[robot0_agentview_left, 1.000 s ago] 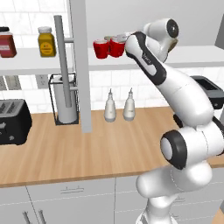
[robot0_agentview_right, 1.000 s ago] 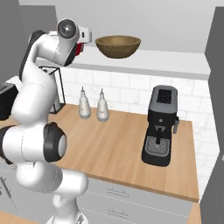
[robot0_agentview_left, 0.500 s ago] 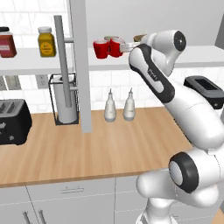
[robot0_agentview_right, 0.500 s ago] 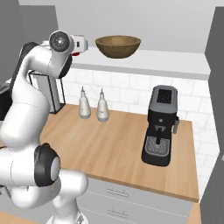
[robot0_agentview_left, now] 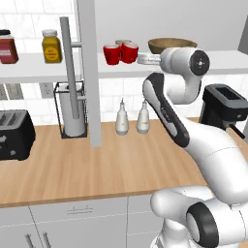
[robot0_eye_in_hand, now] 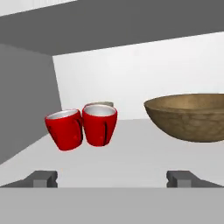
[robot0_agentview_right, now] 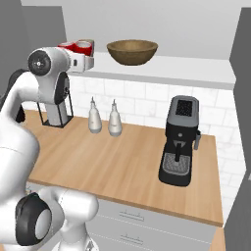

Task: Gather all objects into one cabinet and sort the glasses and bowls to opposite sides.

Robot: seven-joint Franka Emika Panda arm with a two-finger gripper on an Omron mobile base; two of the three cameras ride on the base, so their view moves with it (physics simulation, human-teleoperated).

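- Red cups point(robot0_eye_in_hand: 82, 127) sat touching at 9 o'clock on the cabinet shelf point(robot0_eye_in_hand: 131, 153), grey-green cup point(robot0_eye_in_hand: 99, 105) tucked behind them; wooden bowl point(robot0_eye_in_hand: 192, 116) was well apart at 3 o'clock.
- Gripper point(robot0_eye_in_hand: 113, 179) was spread wide, holding nothing, just short of the shelf edge.
- Judged: sorting looked finished; next move called only for a clear retreat.

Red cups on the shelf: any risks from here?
The two red cups touch and lean, with a grey-green cup right behind; nudging one could topple the cluster. The open gripper faces the gap between the cups and the wooden bowl, so pushing forward might clip the bowl's rim.
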